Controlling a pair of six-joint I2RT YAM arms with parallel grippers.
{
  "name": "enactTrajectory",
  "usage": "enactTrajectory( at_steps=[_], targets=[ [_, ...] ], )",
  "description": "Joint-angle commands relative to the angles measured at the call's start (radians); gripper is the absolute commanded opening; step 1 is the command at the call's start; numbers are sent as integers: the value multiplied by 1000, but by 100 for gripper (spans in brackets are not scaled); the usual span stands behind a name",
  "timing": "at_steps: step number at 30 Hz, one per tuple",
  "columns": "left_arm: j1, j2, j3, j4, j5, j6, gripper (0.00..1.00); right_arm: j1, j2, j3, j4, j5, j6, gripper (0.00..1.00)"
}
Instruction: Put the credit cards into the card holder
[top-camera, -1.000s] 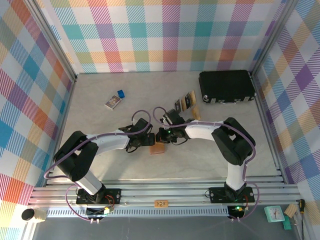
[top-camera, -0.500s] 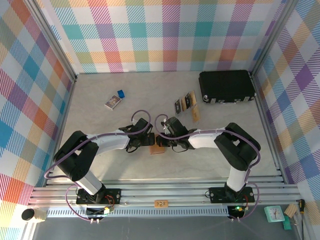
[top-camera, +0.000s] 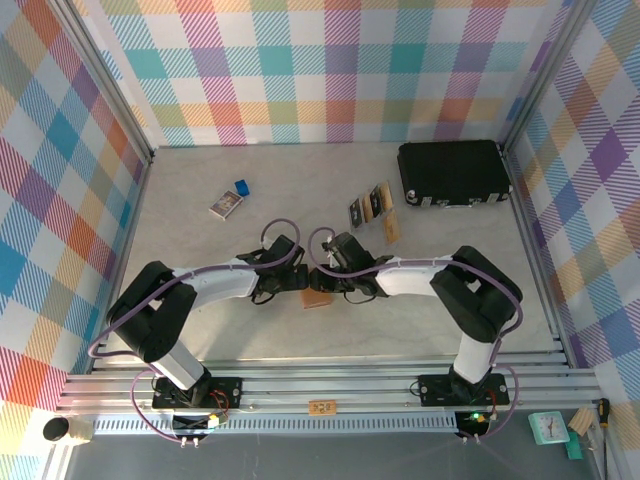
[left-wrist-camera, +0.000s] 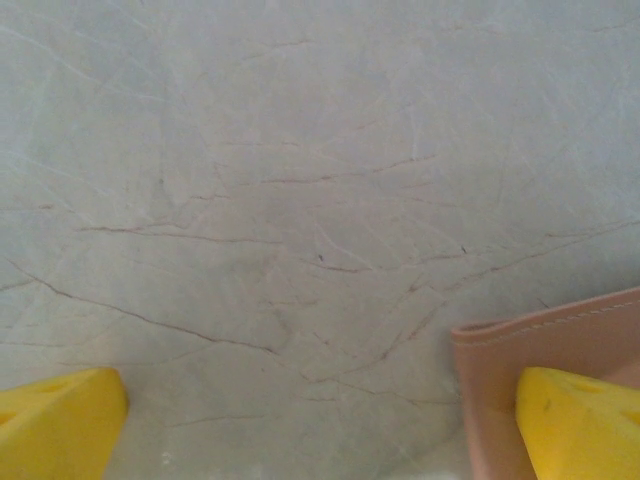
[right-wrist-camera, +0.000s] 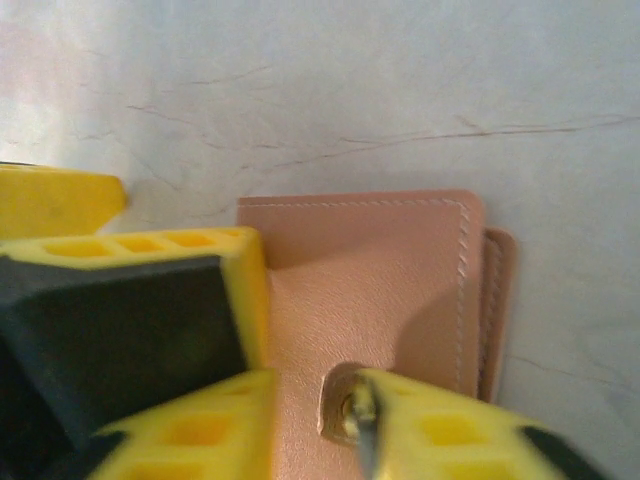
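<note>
The tan card holder (top-camera: 317, 299) lies folded on the grey table (top-camera: 200, 250), right under where my two arms meet. My right gripper (right-wrist-camera: 310, 430) is right over it, jaws a narrow way apart at its metal clasp (right-wrist-camera: 345, 405), holding nothing. My left gripper (left-wrist-camera: 320, 425) stands spread wide at its edge, and the credit cards (top-camera: 371, 207) lie well apart, near the black case (top-camera: 455, 173).

1. Both pincers crowd the card holder (top-camera: 316, 299): left pincer (top-camera: 301, 282) at its 10 o'clock, right pincer (top-camera: 324, 279) at 12.
2. Bare worktop (top-camera: 400, 325) from 3 round to 9 o'clock.
3. Credit cards (top-camera: 370, 208) and black case (top-camera: 455, 172) stand at 1 to 2 o'clock.
</note>
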Motion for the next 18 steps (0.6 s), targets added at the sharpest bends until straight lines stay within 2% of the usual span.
enactTrajectory(
  at_steps=[1, 6, 8, 13, 18],
  targets=[
    [11, 36, 26, -79, 7, -3, 100, 19, -46, 50, -220, 5, -32, 52],
    [84, -53, 107, -106, 46, 11, 100, -9, -196, 85, -303, 38, -51, 91],
    [114, -94, 136, -120, 53, 21, 100, -31, -264, 77, -327, 46, -52, 99],
    [175, -216, 168, -123, 50, 61, 100, -107, -444, 19, -390, 71, -57, 99],
    [236, -415, 57, 3, 43, 111, 100, -222, -644, -45, -496, 135, -80, 99]
  ],
)
